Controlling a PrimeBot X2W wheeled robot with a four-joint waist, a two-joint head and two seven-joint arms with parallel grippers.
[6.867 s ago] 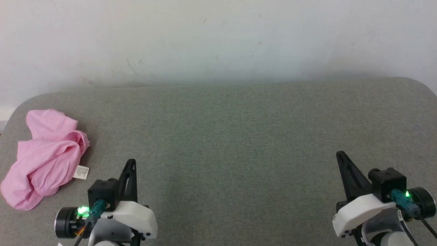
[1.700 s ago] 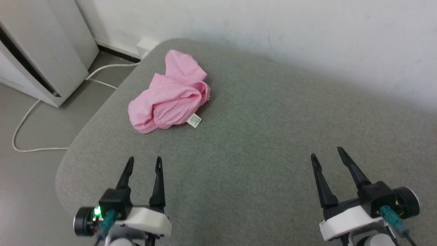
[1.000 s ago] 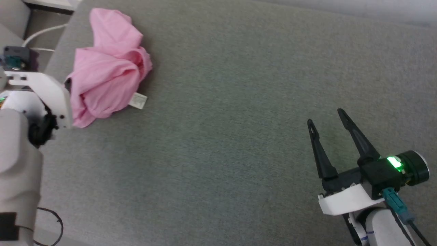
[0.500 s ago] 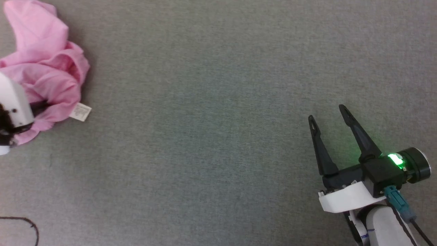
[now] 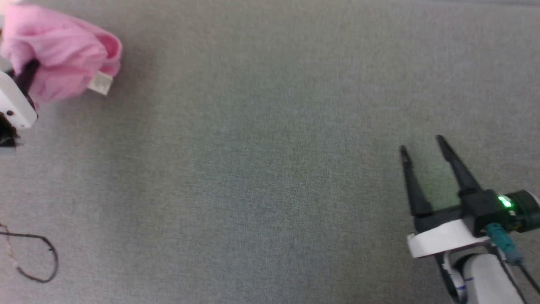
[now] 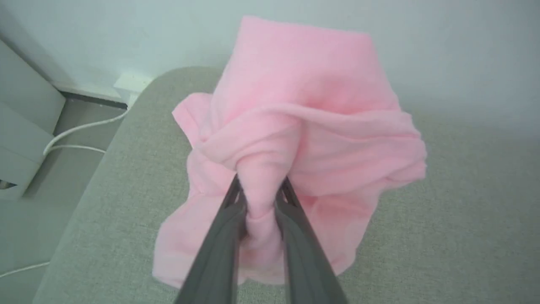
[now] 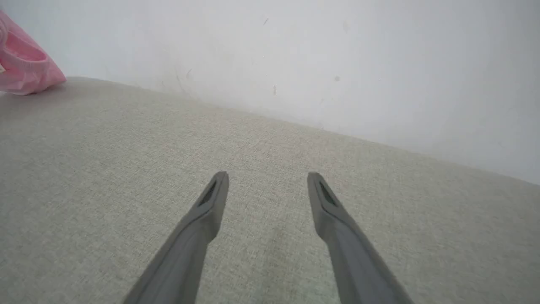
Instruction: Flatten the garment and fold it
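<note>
Closing over the last half second, the left gripper is now pinching a bunched fold of the pink garment between its two dark fingers; the cloth is gathering into a tighter heap than before, though the head camera is shifting too, so part of that change is the view's own. By my judgement the step in hand is the first grasp, with flattening not yet begun; the garment is sitting crumpled at the far left end of the grey cushion, near its rounded corner, well apart from the right gripper, which is hovering with fingers spread and holding nothing. The next move is probably calling for a lift and carry toward the cushion's middle, then a second grasp by the right gripper on a waistband or hem edge, so both can pull the cloth taut; whether the heap is clearing the cushion yet I cannot tell. The left wrist view is showing the pinch itself and a white cable on the floor beyond; the head view is leaving those fingertips buried in cloth, yet is showing the white care label poking out and a black cable loop; the right wrist view is catching a pink corner before the pale wall.
</note>
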